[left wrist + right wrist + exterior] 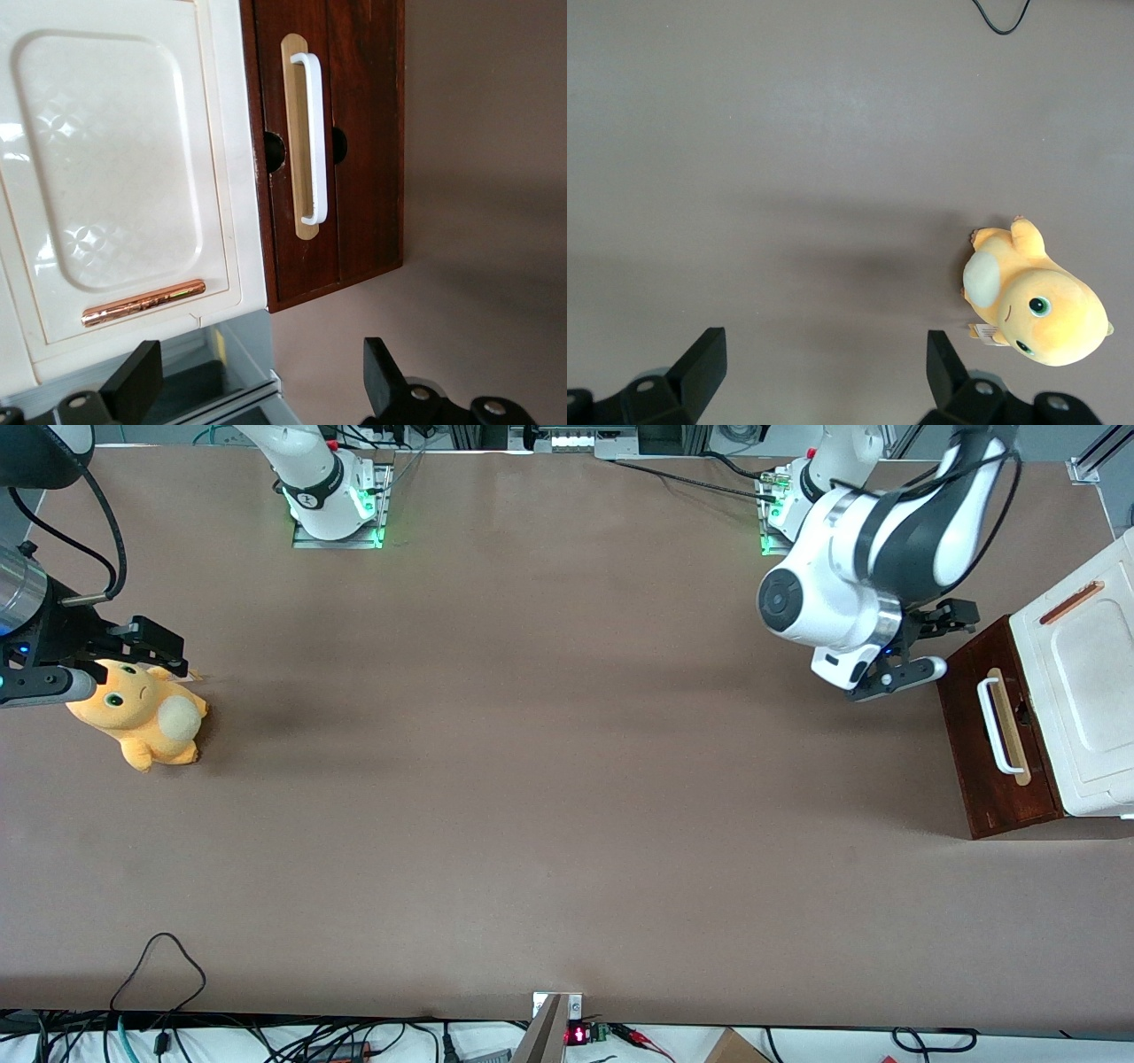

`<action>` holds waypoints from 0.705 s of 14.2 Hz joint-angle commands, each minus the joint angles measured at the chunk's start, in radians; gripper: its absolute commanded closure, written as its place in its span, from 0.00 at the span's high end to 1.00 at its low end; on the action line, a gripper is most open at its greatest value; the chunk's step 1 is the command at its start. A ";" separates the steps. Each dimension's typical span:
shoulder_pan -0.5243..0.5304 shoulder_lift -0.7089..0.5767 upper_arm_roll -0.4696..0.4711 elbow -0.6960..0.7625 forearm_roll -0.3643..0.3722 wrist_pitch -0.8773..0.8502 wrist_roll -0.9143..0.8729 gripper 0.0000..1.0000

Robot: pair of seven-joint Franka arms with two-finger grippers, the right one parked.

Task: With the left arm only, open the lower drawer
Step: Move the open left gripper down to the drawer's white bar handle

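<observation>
Cabinet [1085,682] is cut off by the frame edge at the working arm's end of the table, so only part of its white body shows. Lower drawer [997,735] looks closed, front flush with the cabinet, though from overhead that's hard to confirm. White bar handle [997,726] on its pale wood strip is fully visible; wrist view shows two dark round holes flanking the strip. White panel [115,168] with the copper strip [142,303] sits beside the drawer front.

Left arm [877,558] hangs over the table near the drawer. Its gripper [921,646] is just beside the drawer's upper corner, apart from the handle. Fingers [383,376] spread wide, nothing between them.

Surface: plain brown tabletop [549,779], matte, soft shadows under both arms. Orange plush toy [142,713] lies toward the parked arm's end, partly covered by that arm's gripper in the front view. Loose black cable [164,965] loops onto the table edge nearest the front camera; more cables and small electronics along that edge, mostly cropped.
</observation>
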 commanded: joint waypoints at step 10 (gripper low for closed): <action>0.000 0.199 0.005 -0.027 0.300 -0.132 -0.125 1.00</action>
